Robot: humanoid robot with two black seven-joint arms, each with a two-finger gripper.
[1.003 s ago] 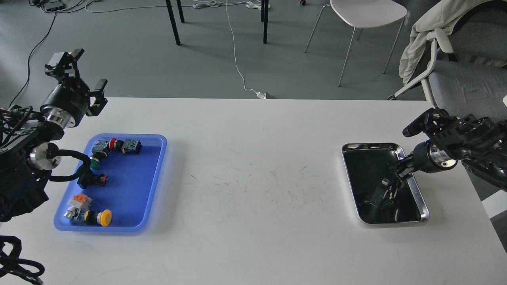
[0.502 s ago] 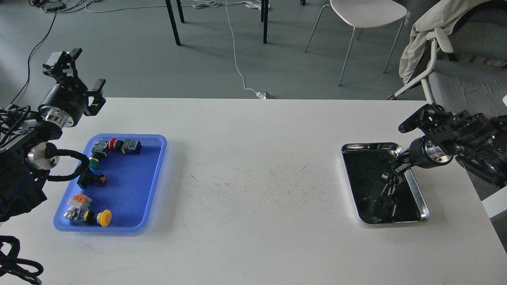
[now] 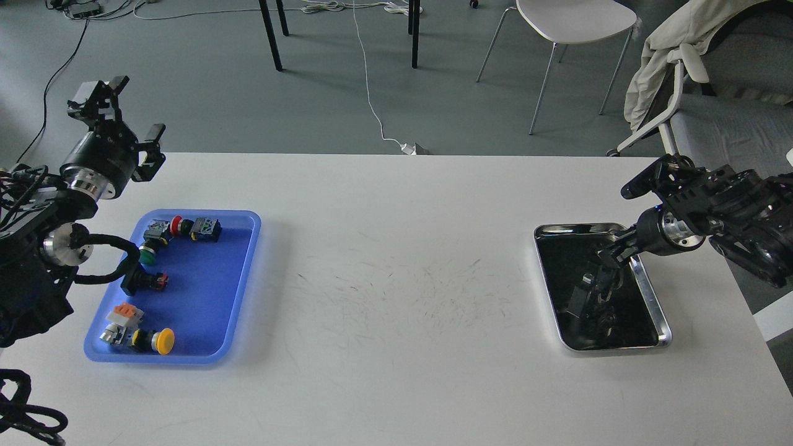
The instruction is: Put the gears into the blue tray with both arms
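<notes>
- Blue tray (image 3: 238,291): rounded rim, holding coloured push-button switches (image 3: 155,341), just below the left gripper (image 3: 121,105), whose jaws are spread apart and empty.
- Right gripper (image 3: 617,244) dips into the steel tray (image 3: 650,291); its jaws are too dark to read.
- Gears cannot be made out.

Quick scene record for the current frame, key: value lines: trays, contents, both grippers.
blue tray: table's left side, holds coloured push-button switches
gears: none discernible in either tray
steel tray: table's right side, dark reflective inside, contents unclear
left gripper: raised beyond the blue tray's far-left corner, fingers apart, empty
right gripper: lowered into the steel tray, dark on dark, finger state unreadable
table: white, scuffed at the centre
</notes>
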